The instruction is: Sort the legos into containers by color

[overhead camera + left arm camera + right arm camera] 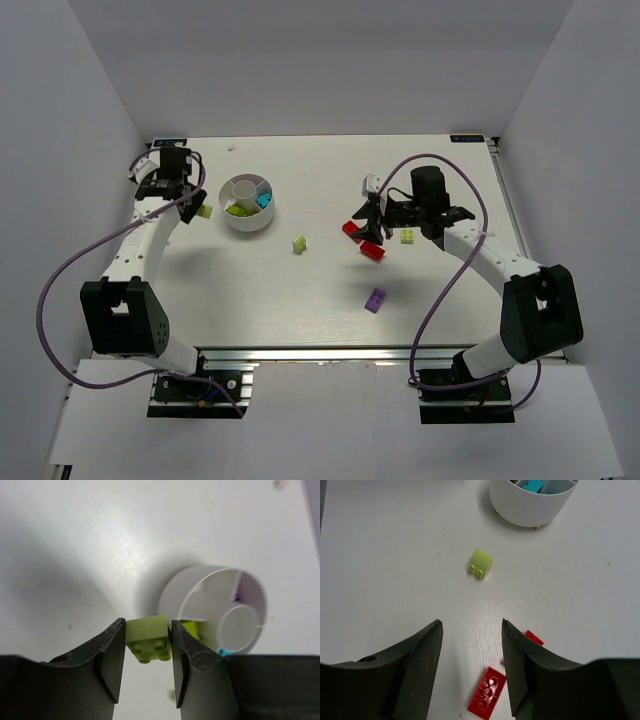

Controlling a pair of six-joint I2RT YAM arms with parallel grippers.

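Legos lie scattered on the table [300, 330] to the right of the dish [247, 224], and others sit inside its wedges.

The overhead view barely shows the left pincer [197, 209], just left of the dish. The left wrist view settles it: the left pincer [147, 625] is closed on a lime-green brick [148, 637], studs turned toward the camera, just beside the dish's outer wall [175, 592]. That view also looks into the dish, where there is a green piece [192, 629] in one wedge, a sliver of purple [238, 599] in another, a cyan edge [226, 651] and the round hub [240, 627].

The right wrist view shows the right pincer [471, 625] standing half open with nothing in it. A red brick [487, 690] lies on the table between its fingers. A second red brick [533, 637] is half hidden behind one finger. Between this pincer and the dish lies a loose lime-green brick [481, 563], with bare table all round it. A cyan brick [534, 486] shows over the dish's rim.

Only the overhead view takes in the rest. A purple brick [375, 300] lies well apart from the dish toward the near edge. A far lime-green brick [408, 237] lies beyond the red ones, close under the right arm. A small white scrap [232, 148] lies behind the dish.
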